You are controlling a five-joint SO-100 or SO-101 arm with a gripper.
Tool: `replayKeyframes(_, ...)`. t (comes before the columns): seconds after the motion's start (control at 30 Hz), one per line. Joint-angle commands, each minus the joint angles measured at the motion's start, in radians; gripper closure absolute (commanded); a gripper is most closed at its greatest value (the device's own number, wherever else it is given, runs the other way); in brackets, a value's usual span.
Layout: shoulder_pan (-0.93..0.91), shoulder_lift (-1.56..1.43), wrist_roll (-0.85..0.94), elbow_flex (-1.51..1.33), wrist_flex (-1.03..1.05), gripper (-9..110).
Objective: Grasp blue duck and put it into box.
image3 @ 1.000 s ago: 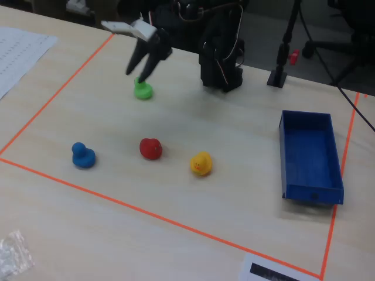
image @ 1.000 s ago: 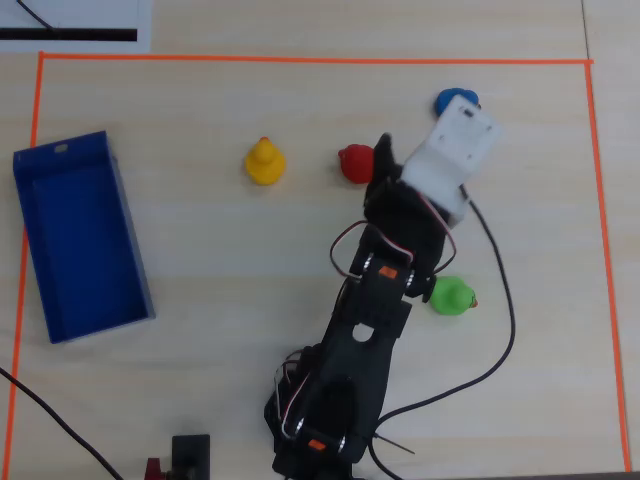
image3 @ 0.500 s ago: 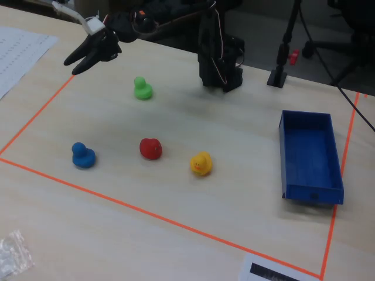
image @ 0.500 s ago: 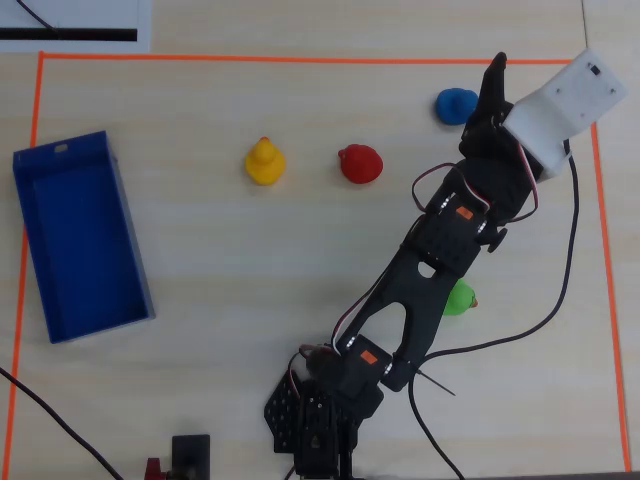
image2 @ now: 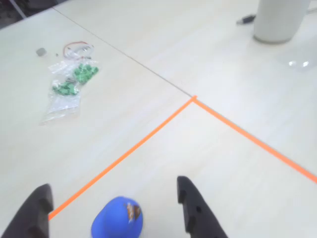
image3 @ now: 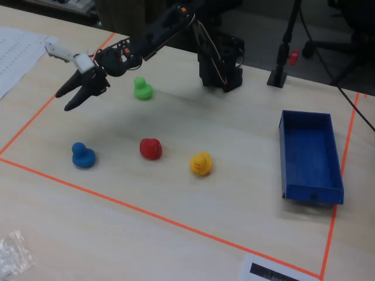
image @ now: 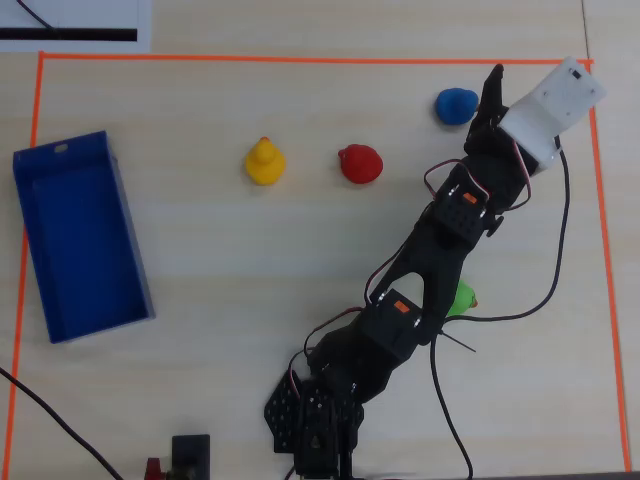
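Above the pale wooden table [image3: 234, 193], hovering with black two-finger claw [image3: 71, 99] released, gripping nothing. Resting just below: small rounded bright-blue toy duck [image3: 82, 155] near the orange tape corner [image2: 193, 99], well apart from the dark-blue open-topped rectangular box [image3: 310, 157].

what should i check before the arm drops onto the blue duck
1. Hand open: ok, fingers spread in the wrist view.
2. Blue duck between the fingers: ok in the wrist view, sitting about midway.
3. Hand at duck height: not ok, the fixed view shows it raised above the table.
4. Room around the duck: ok, the red duck stands well apart.
5. Box open and empty: ok.
6. Path to the box: not ok, the red duck and the yellow duck lie between.
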State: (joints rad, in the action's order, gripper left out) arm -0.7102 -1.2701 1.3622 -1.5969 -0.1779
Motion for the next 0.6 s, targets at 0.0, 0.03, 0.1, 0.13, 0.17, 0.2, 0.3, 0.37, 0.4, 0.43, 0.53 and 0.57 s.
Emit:
replayKeyframes(0.0,0.041,0.038,0.037,0.023,-0.118,67)
replayKeyframes(0.03,0.049,0.054,0.038,0.029,-0.124,67)
replayKeyframes(0.1,0.064,0.080,0.040,0.041,-0.124,67)
replayKeyframes(0.13,0.072,0.094,0.043,0.049,-0.124,67)
replayKeyframes(0.17,0.080,0.109,0.048,0.058,-0.124,67)
replayKeyframes(0.2,0.086,0.127,0.055,0.067,-0.126,67)
replayKeyframes(0.3,0.103,0.179,0.083,0.075,-0.161,68)
replayKeyframes(0.37,0.110,0.216,0.104,0.077,-0.204,68)
replayKeyframes(0.4,0.112,0.236,0.112,0.081,-0.219,68)
replayKeyframes(0.43,0.112,0.252,0.115,0.092,-0.222,68)
replayKeyframes(0.53,0.104,0.293,0.114,0.129,-0.221,68)
replayKeyframes(0.57,0.101,0.302,0.114,0.138,-0.221,67)
